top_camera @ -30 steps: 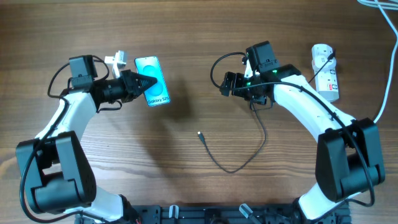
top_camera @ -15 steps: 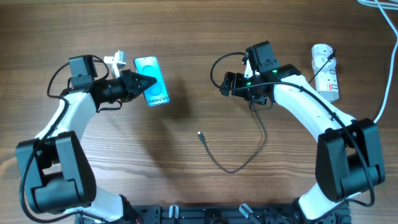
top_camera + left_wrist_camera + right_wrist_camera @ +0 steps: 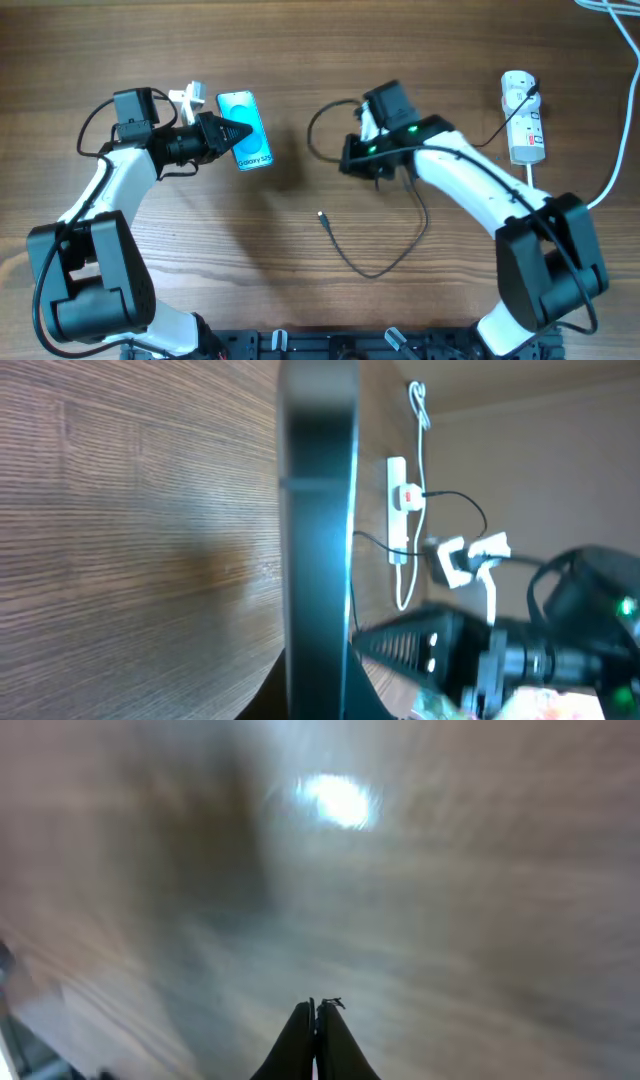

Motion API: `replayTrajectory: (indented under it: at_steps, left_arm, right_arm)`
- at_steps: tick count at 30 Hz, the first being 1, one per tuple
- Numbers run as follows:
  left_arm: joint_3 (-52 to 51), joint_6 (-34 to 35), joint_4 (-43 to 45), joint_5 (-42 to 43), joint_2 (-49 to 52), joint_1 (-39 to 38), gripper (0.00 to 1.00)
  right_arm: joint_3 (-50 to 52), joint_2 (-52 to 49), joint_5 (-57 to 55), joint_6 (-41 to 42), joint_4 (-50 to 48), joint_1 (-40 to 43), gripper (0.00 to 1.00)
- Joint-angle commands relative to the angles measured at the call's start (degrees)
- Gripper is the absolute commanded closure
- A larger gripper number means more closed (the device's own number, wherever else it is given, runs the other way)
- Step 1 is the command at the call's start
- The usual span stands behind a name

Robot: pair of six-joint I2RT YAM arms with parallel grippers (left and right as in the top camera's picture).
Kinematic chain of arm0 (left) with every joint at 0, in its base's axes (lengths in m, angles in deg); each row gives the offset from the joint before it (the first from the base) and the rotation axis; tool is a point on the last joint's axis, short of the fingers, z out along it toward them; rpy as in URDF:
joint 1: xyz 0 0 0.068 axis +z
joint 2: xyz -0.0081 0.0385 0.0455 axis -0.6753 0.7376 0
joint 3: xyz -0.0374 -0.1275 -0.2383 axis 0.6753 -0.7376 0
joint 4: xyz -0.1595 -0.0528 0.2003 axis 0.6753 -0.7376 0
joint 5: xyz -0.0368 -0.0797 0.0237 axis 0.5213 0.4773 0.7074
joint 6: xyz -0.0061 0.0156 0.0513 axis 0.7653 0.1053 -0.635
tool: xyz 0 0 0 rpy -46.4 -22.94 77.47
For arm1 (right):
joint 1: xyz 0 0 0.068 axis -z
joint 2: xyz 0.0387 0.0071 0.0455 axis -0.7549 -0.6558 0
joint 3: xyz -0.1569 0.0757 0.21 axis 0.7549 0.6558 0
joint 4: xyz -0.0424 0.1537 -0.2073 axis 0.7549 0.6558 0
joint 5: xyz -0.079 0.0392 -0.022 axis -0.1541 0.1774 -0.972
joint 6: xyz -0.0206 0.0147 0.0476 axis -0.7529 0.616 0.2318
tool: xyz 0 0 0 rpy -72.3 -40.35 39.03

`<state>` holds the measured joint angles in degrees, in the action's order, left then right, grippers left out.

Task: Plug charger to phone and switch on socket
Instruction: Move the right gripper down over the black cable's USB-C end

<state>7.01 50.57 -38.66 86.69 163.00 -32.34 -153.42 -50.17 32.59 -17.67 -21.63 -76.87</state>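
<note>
Overhead view: thin black charger cable [image 3: 372,274] lay limp and light mid-desk, best pinched behind its small plug tip [image 3: 320,214]; right claw [image 3: 316,1015] was closed on nothing, left claw [image 3: 243,133] was clamped on flat teal-screened phone [image 3: 243,108].

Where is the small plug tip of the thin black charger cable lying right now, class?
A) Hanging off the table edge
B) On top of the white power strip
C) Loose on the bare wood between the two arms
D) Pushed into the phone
C: the overhead view shows the plug tip lying free on the table, well apart from the phone and the socket.
</note>
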Motion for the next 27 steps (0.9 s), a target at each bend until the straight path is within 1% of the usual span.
replayTrajectory:
  at_steps: [1, 2, 4, 7, 10, 12, 15, 19, 23, 25, 26, 27]
  left_arm:
    - [0.0, 0.4, 0.5, 0.1, -1.2, -0.2, 0.96]
    - [0.0, 0.4, 0.6, 0.1, -1.2, -0.2, 0.96]
    - [-0.1, 0.4, 0.8, -0.2, -1.2, -0.2, 0.96]
    - [0.0, 0.4, 0.9, -0.3, -1.2, -0.2, 0.96]
    - [0.0, 0.4, 0.9, -0.3, -1.2, -0.2, 0.96]
    - [0.0, 0.4, 0.9, -0.3, -1.2, -0.2, 0.96]
    - [0.0, 0.4, 0.9, -0.3, -1.2, -0.2, 0.96]
    - [0.0, 0.4, 0.9, -0.3, -1.2, -0.2, 0.96]
    - [0.0, 0.4, 1.0, -0.3, -1.2, -0.2, 0.96]
    - [0.0, 0.4, 1.0, -0.3, -1.2, -0.2, 0.96]
    - [0.0, 0.4, 1.0, -0.3, -1.2, -0.2, 0.96]
    - [0.0, 0.4, 1.0, -0.3, -1.2, -0.2, 0.96]
  right_arm:
    - [1.8, 0.3, -5.8, -0.8, 1.0, -5.7, 0.96]
    - [2.2, 0.3, -9.8, -0.8, 1.0, -9.7, 0.96]
    - [2.5, 0.2, -13.9, -0.4, 1.4, -14.0, 0.96]
    - [2.5, 0.2, -17.4, 0.4, 1.9, -18.9, 0.96]
    - [2.5, 0.1, -23.2, 2.2, 3.1, -23.3, 0.96]
    - [2.5, 0.1, -25.6, 2.2, 3.8, -24.7, 0.96]
    - [2.5, 0.1, -26.2, 2.2, 4.0, -24.8, 0.96]
    - [2.6, 0.1, -29.0, 1.6, 7.9, -24.8, 0.96]
    - [5.5, 0.1, -29.2, 1.6, 6.1, -24.8, 0.94]
    - [6.8, 0.1, -28.7, -0.8, 3.7, -24.8, 0.87]
    - [7.0, 0.0, -27.8, -2.0, 2.5, -24.8, 0.80]
    - [7.0, 0.0, -26.7, -2.8, 0.7, -24.8, 0.64]
